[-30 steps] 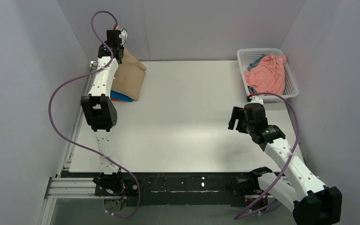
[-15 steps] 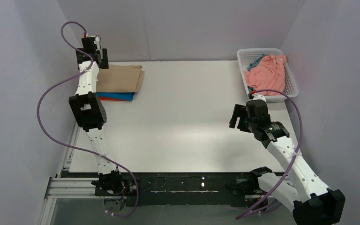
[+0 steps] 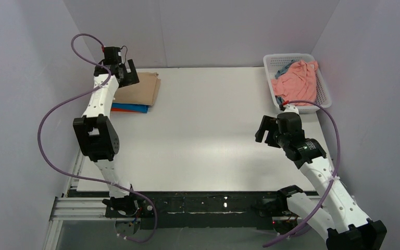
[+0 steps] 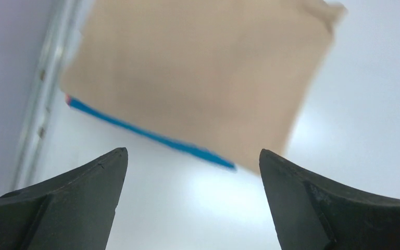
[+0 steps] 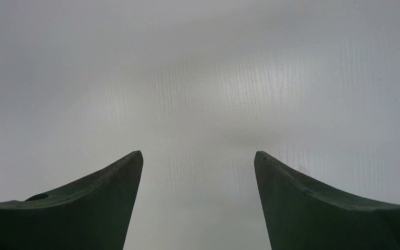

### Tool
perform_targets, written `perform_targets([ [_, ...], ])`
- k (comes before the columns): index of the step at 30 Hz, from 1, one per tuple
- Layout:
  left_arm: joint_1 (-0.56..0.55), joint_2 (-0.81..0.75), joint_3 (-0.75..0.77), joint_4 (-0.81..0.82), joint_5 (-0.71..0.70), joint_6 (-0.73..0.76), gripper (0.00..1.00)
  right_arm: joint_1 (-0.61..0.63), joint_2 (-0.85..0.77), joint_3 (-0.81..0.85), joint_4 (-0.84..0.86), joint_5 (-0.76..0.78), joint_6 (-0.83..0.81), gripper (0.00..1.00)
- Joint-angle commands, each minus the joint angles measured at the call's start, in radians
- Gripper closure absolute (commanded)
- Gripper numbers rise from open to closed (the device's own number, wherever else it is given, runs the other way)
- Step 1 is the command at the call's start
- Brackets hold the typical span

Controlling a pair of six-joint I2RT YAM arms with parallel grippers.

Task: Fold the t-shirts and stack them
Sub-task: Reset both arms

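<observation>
A folded beige-tan t-shirt [image 3: 141,89] lies on top of a stack at the table's far left, with a bright blue t-shirt [image 3: 134,108] and a sliver of orange-red t-shirt [image 3: 113,110] showing under its near edge. My left gripper [image 3: 130,73] hovers open over the stack's far corner, empty; its wrist view shows the beige-tan t-shirt [image 4: 198,78] and the blue edge [image 4: 151,136]. A salmon pink t-shirt [image 3: 296,83] and a grey-blue t-shirt [image 3: 283,69] lie crumpled in the basket. My right gripper [image 3: 261,130] hangs open and empty over bare table [image 5: 198,104].
The white mesh basket [image 3: 291,57] stands at the far right corner. Grey walls close in the table at the back and on both sides. A metal rail [image 3: 80,151] runs along the table's left edge.
The left gripper has let go of the beige-tan t-shirt, which now lies flat on the stack, and has opened and swung above it. The right arm shifted only slightly.
</observation>
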Motion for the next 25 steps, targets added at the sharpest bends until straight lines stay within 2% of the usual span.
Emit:
perform_targets([
  [1,-0.119,-0.339,-0.256,-0.069,0.062,-0.178,0.02,-0.003,-0.068,-0.043,0.051,0.012,0.019,0.13],
  [4,-0.212,-0.521,-0.500,-0.082,0.085,-0.263,0.02,-0.004,-0.108,-0.074,0.075,-0.008,0.040,0.13],
  [7,-0.277,-0.710,-0.764,-0.075,0.179,-0.425,0.02,-0.004,-0.148,-0.111,0.103,-0.025,0.045,0.13],
  [9,-0.333,-0.831,-0.947,-0.052,0.188,-0.465,0.02,-0.004,-0.165,-0.132,0.109,-0.027,0.051,0.13],
  [13,-0.418,-1.057,-1.184,-0.088,0.198,-0.515,0.02,-0.004,-0.191,-0.167,0.118,-0.027,0.054,0.13],
  [16,-0.444,-1.201,-1.290,-0.197,0.170,-0.516,0.02,-0.004,-0.199,-0.191,0.135,-0.015,0.050,0.13],
  [19,-0.459,-1.320,-1.346,-0.320,0.054,-0.519,0.02,-0.004,-0.203,-0.203,0.149,0.005,0.034,0.15],
  [25,-0.468,-1.433,-1.359,-0.364,-0.019,-0.518,0.02,-0.004,-0.220,-0.211,0.156,0.047,0.036,0.15],
])
